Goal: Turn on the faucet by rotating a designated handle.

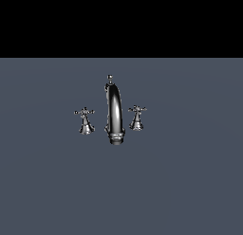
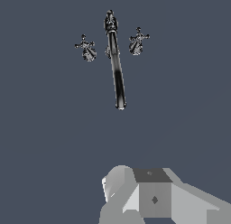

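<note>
The chrome faucet stands on a grey-blue floor in the exterior view, with a tall arched spout (image 1: 114, 113), a ringed base and a small top knob. The handle (image 1: 137, 116), a small cross knob on a flared stem with its cross slightly tilted, is at the exterior view's right of the spout. Its level-crossed twin (image 1: 85, 120) is at the left. In the wrist view the spout (image 2: 116, 65), the handle (image 2: 137, 41) and the twin (image 2: 85, 48) lie far ahead. Grey blocky parts of my gripper (image 2: 144, 196) show, well apart from the faucet. Its fingertips are not clear. No arm shows in the exterior view.
A flat grey-blue floor (image 1: 190, 182) surrounds the faucet on all sides. Black background lies above it in the exterior view. No other objects show.
</note>
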Tool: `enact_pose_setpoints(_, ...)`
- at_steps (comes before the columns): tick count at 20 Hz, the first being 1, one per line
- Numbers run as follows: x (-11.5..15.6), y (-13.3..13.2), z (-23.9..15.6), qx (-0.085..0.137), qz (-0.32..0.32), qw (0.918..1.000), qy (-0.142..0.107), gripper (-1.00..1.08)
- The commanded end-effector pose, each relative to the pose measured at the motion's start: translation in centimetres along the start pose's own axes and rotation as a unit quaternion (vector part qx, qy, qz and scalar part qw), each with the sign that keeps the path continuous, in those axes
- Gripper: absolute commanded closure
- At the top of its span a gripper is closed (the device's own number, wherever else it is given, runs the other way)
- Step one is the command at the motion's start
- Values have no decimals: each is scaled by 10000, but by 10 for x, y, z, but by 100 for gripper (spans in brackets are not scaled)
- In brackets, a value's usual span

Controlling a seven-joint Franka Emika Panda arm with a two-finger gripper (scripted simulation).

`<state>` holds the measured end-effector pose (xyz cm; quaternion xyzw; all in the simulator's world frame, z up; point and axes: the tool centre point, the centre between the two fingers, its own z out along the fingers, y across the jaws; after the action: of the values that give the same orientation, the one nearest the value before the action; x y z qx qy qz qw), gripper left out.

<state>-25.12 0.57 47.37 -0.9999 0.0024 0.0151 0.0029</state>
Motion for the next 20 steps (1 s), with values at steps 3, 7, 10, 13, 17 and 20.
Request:
enact_pose_setpoints(3,4,5,37,-127,-86,9993,-352,19)
enact_pose_setpoints(7,21,2,88,-392,-172,9961,-774,34)
enact_pose_setpoints(10,34,29,143,-474,-176,9925,-1113,72)
enact_pose_setpoints(13,66,23,167,-368,-585,9926,-1000,79)
enact_pose_setpoints(17,101,39,204,-77,-632,9939,-900,43)
enact_pose_setpoints(20,137,68,221,369,-129,9975,-589,42)
